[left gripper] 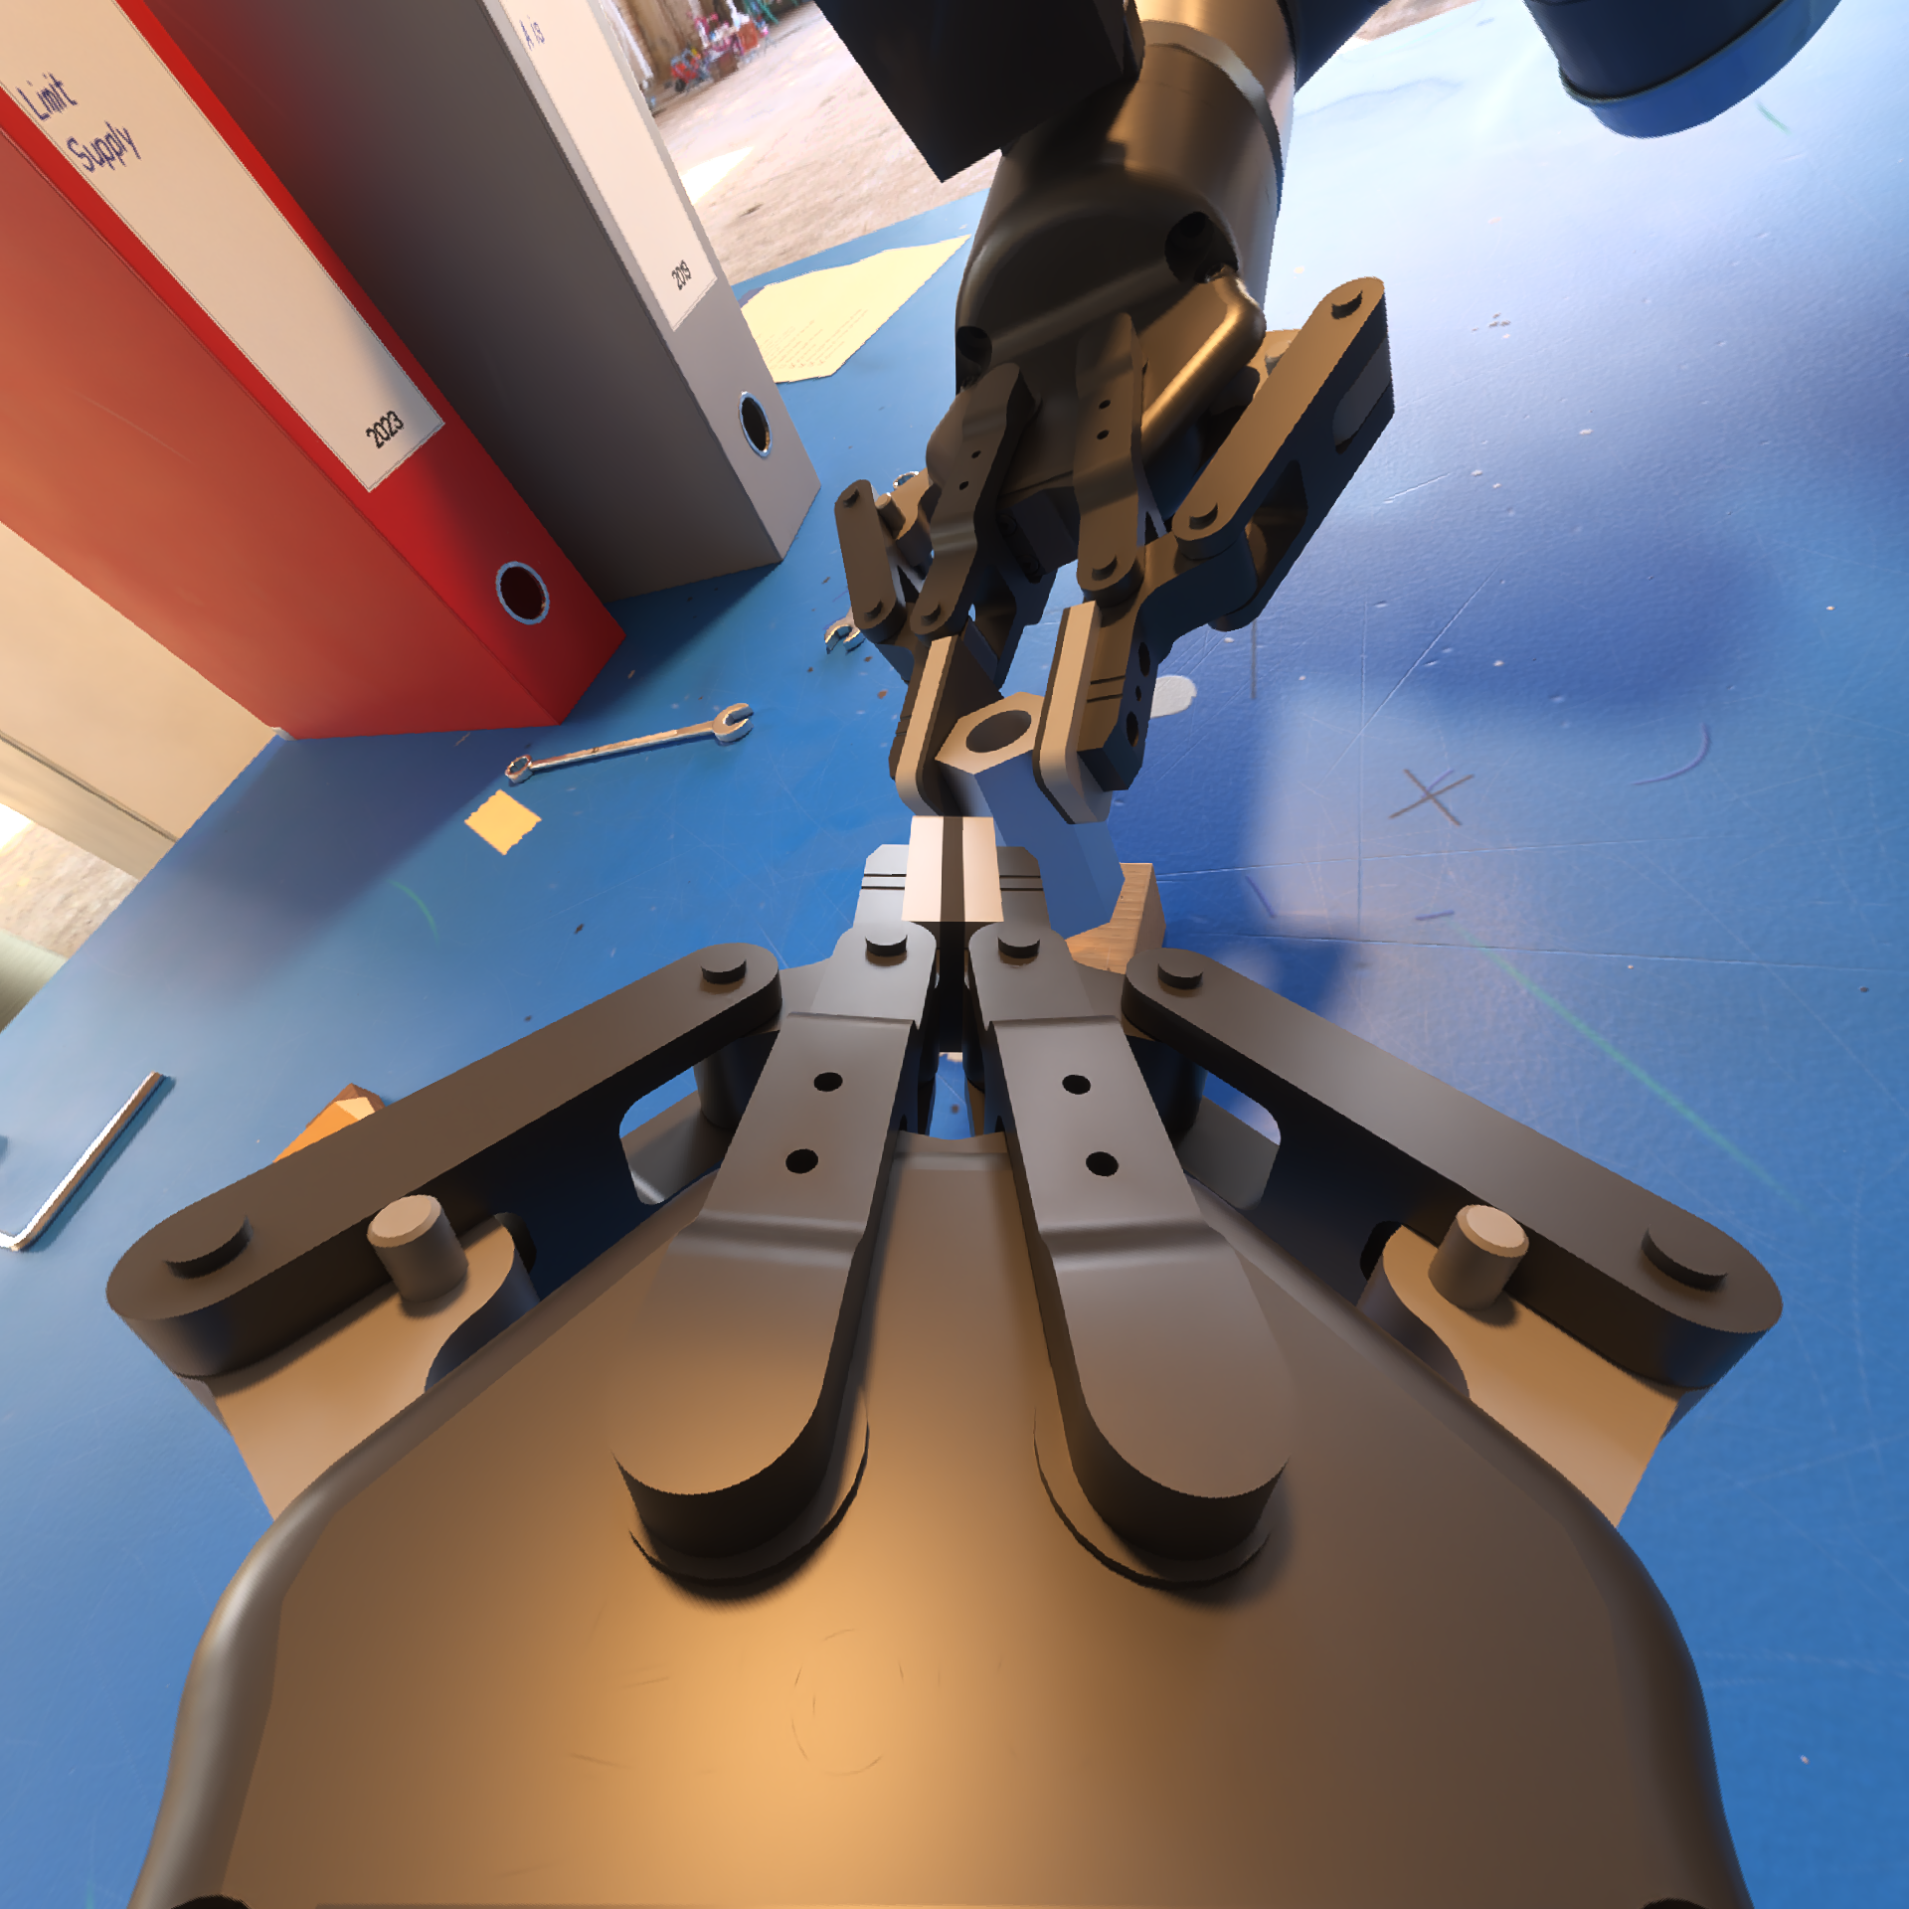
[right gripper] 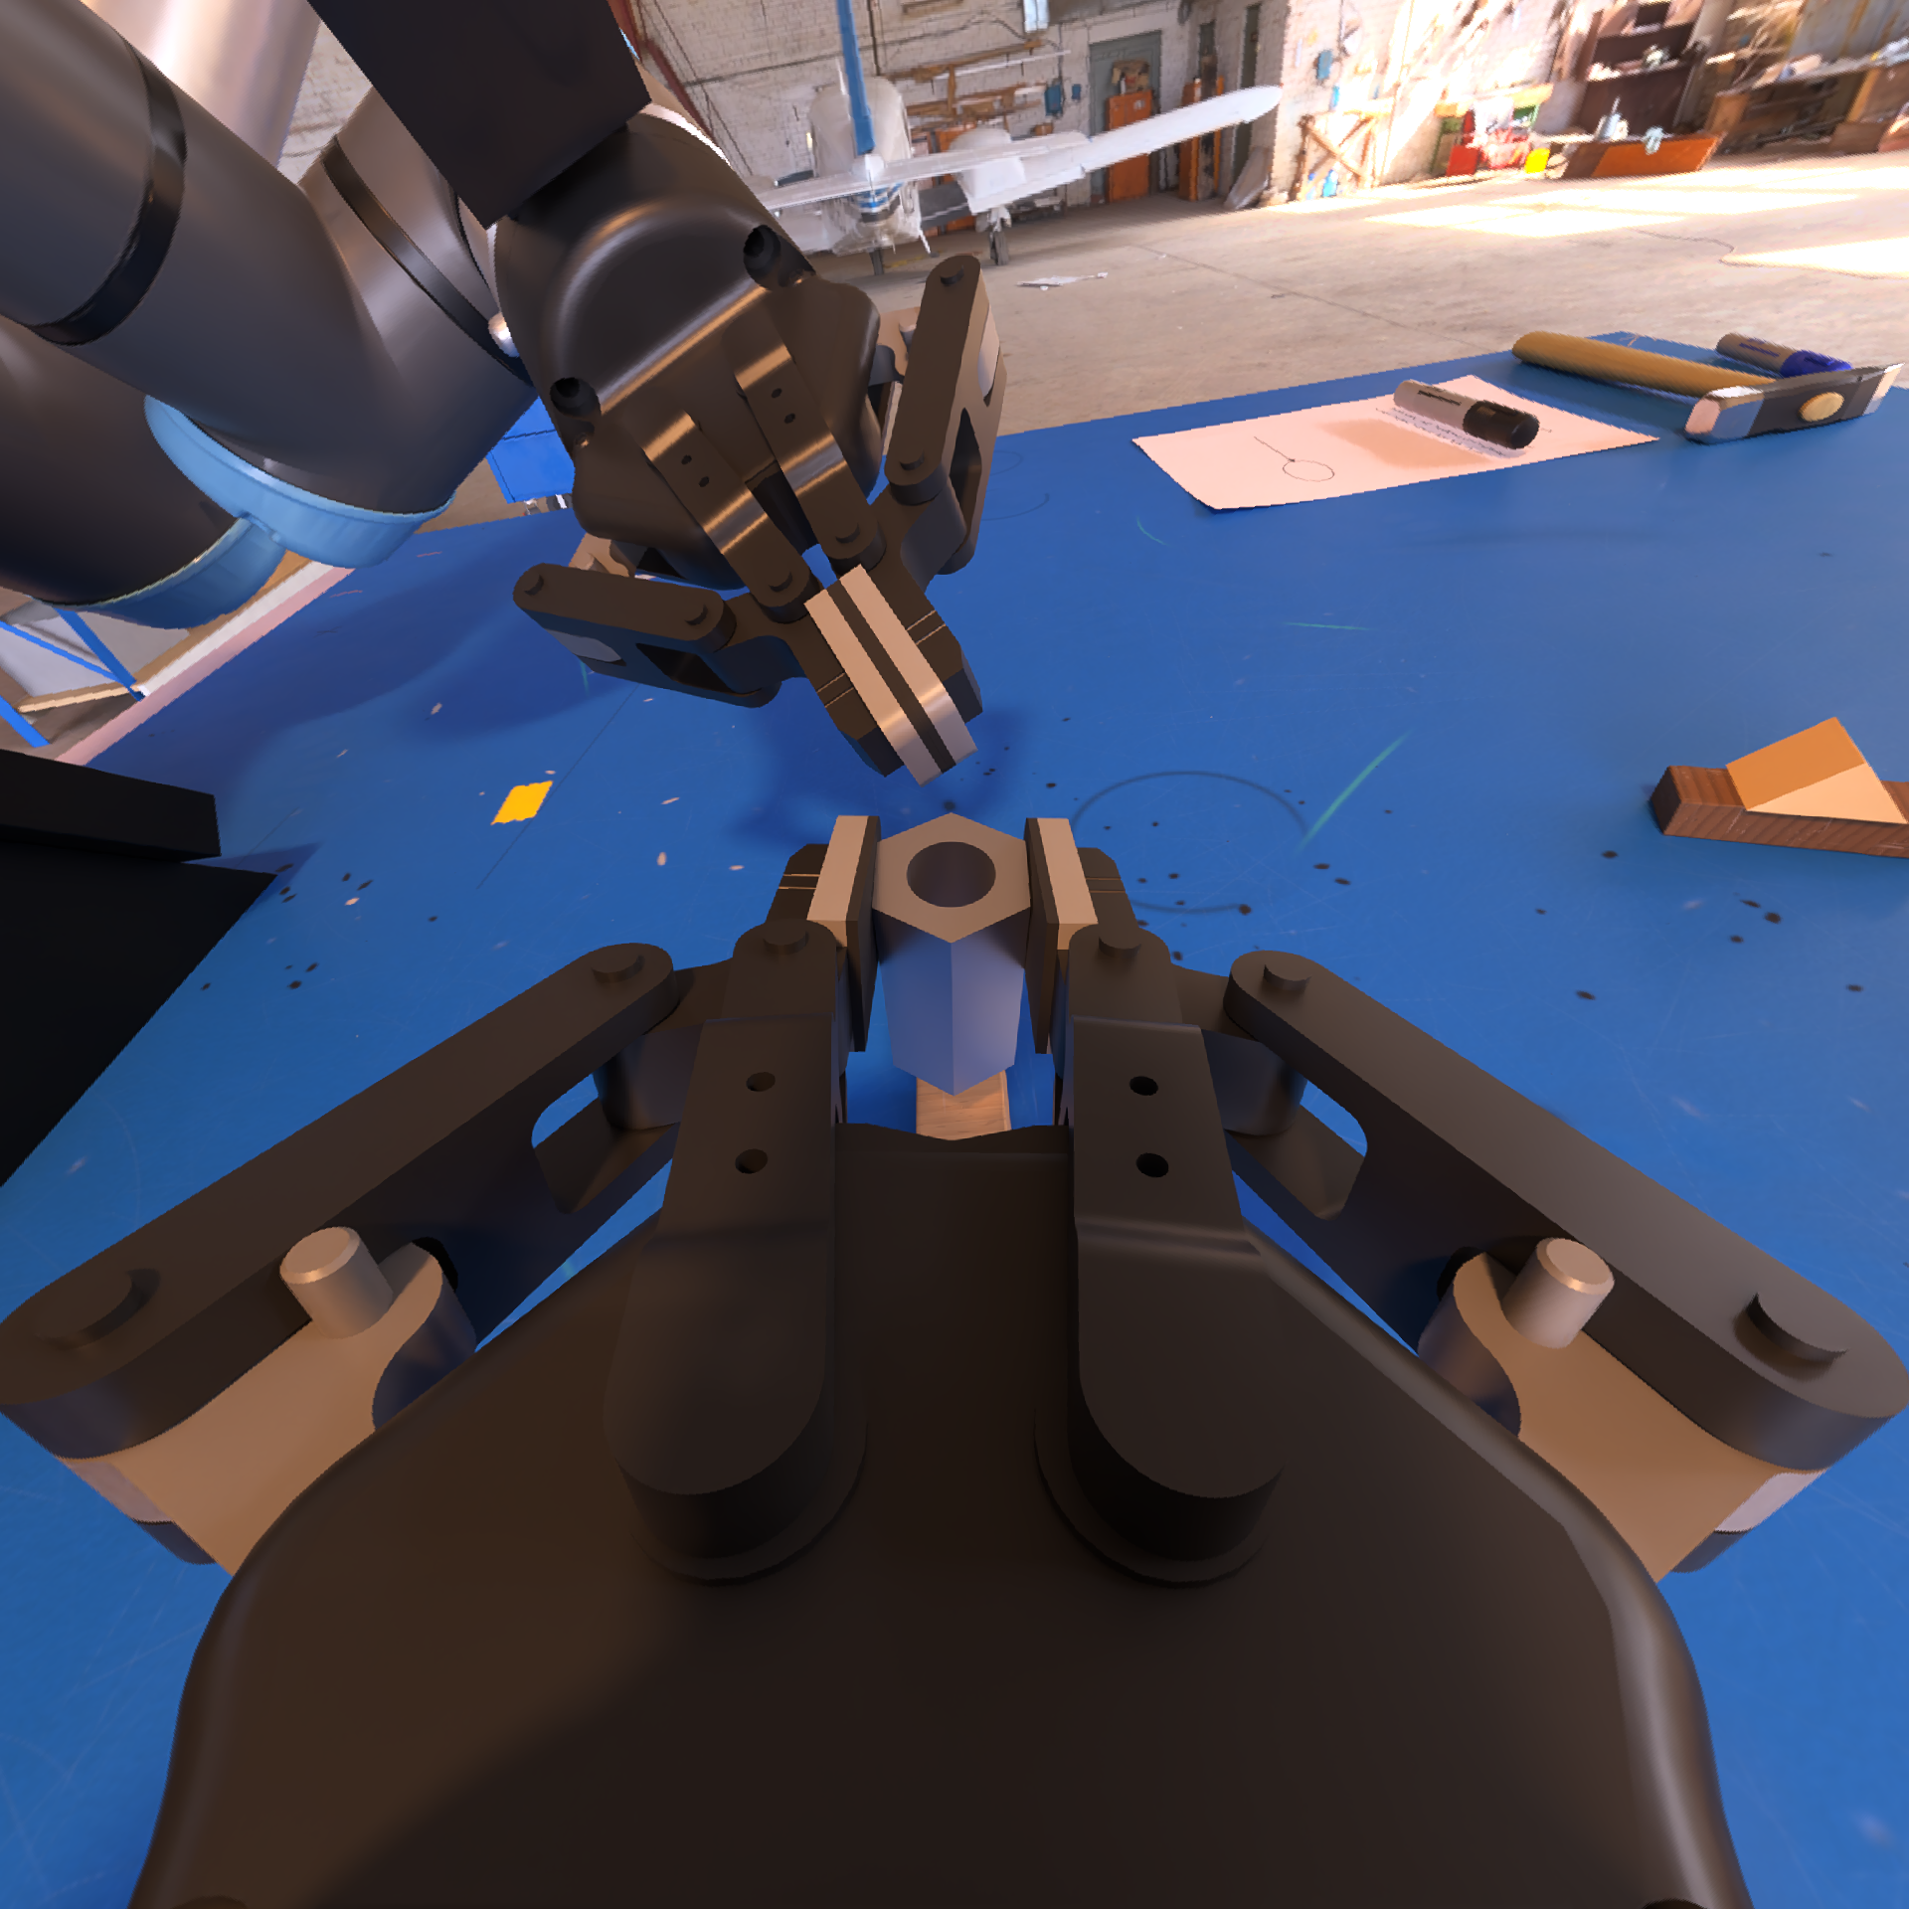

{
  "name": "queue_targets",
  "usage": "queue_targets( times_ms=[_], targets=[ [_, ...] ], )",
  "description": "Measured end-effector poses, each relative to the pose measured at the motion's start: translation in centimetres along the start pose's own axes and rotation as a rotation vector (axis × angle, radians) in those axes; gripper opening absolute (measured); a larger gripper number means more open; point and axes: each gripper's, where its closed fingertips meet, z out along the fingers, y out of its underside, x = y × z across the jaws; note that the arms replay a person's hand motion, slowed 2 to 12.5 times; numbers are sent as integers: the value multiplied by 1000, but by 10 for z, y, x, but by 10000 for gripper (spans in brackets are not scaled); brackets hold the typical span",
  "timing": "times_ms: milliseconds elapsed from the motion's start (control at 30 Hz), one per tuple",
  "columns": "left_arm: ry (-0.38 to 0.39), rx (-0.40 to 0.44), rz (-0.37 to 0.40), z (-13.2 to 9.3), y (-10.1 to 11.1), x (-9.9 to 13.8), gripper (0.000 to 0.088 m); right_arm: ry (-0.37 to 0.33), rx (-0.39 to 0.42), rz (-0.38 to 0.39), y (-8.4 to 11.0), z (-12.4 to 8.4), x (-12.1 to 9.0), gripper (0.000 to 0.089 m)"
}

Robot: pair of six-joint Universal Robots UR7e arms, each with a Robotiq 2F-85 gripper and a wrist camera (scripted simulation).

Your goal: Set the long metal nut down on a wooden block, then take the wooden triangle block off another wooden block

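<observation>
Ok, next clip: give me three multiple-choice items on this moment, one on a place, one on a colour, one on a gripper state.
1. Where is the wooden triangle?
A. On a wooden block
B. On the paper
C. In a gripper

2. What colour is the table?
A. Green
B. Blue
C. White

3. What is the right gripper doing?
A. Open, empty
B. Shut, empty
C. Shut on the long nut

Answers: 1 A, it sits on a brown block at the right. 2 B, blue all over. 3 C, both pads press the nut's sides.
</observation>
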Motion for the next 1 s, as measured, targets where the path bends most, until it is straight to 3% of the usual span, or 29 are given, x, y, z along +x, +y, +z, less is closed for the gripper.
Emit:
queue_targets(
  times_ms=[1000],
  targets=[
    [-23, -6, -14, -10, 4, -10, 7, -12, 0, 8, 0, 2, -1, 245]
  ],
)
